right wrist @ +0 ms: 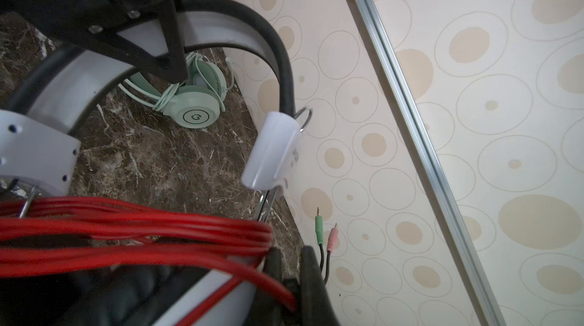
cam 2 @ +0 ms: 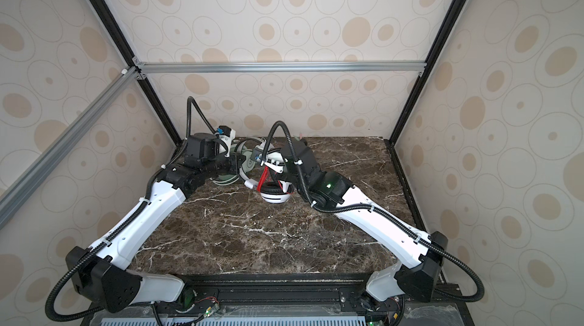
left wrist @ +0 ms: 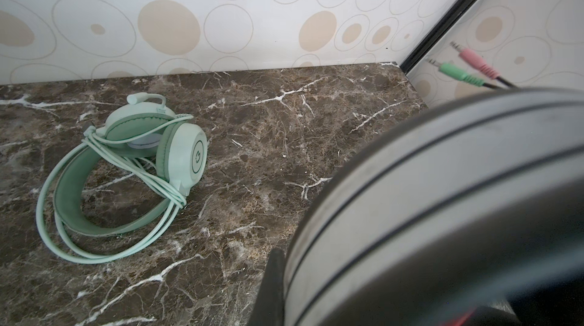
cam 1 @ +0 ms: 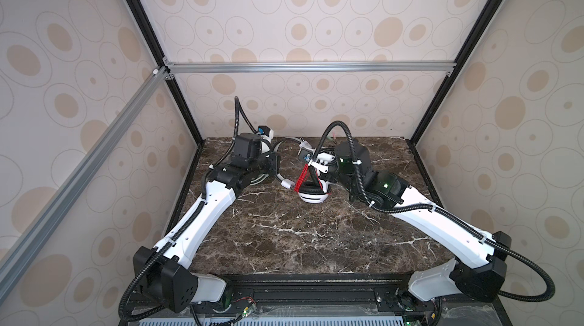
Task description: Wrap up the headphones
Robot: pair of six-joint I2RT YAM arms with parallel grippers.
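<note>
a booth whose walls (cam 1: 316,24), papered cream with tan ovals, close a dark marble tabletop (cam 1: 300,239) on three sides. in both top views the white-and-black headset (cam 1: 311,195) is held in the air over the back half of the table. one earcup hangs clear of the marble, and its red cable (cam 1: 299,180) is wound in tight turns just above that cup. the left gripper (cam 1: 275,163) is clamped on its headband, just left of it. the right gripper (cam 1: 335,144) rises just right of it, pointing left, toward the left gripper. the mint-green headset (cam 2: 226,180) lies left of the white-and-black one, partly under the left arm (cam 2: 164,198). from the white-and-black headset forward to the near edge, and rightward to the side wall, the marble lies open.

in the left wrist view that headband fills much of the view, blurred, with one dark finger (left wrist: 272,286) against it. past it the mint-green headset lies flat, a strip of marble between it and the back wall, its pale green cable (left wrist: 177,202) looped round band and cups. two plugs (left wrist: 459,73), green and pink, stick out beyond the headband.

in the right wrist view the right jaws pinch the red cable's end, nearly together. the plugs stand on black leads (right wrist: 323,261) just beyond them. the left jaws grip the white band, and the mint-green headset shows through its arch, near the table's back edge.
</note>
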